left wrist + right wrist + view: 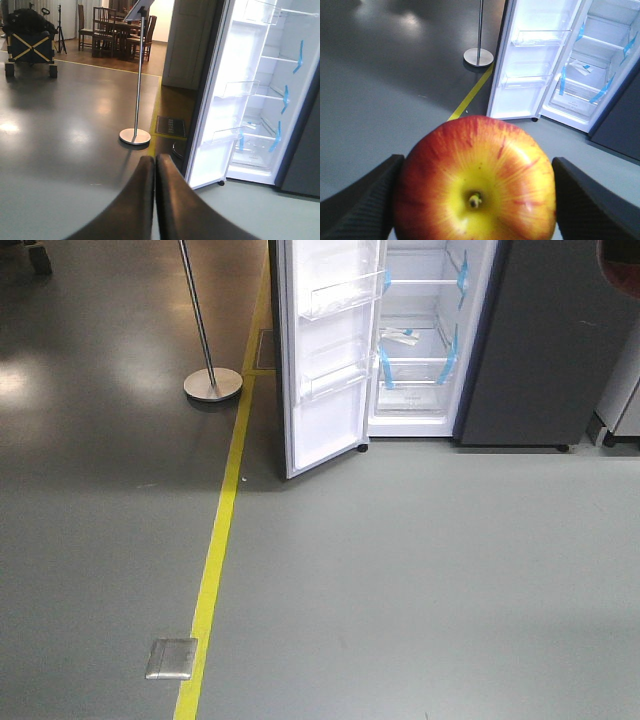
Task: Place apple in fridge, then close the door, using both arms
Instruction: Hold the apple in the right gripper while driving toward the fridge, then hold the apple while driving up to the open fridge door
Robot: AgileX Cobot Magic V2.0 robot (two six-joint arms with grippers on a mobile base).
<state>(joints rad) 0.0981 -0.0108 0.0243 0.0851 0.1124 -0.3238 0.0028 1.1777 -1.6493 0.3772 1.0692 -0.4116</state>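
The red and yellow apple [475,180] fills the bottom of the right wrist view, stem end toward the camera. My right gripper [477,161] is shut on it, one dark finger on each side. The fridge [425,340] stands ahead with its white inside, glass shelves and blue tape strips showing. Its door [325,350] is swung wide open to the left, clear shelves facing out. My left gripper [154,159] is shut with nothing in it, fingers pressed together, short of the door [235,90]. The fridge [595,65] and door [535,55] lie well beyond the apple.
The fridge's other door, dark grey, is shut on the right. A pole on a round base [212,383] stands left of the door beside a yellow floor line [215,550]. A metal floor plate [171,658] lies near. A cart [30,42] and chairs [120,30] are far left.
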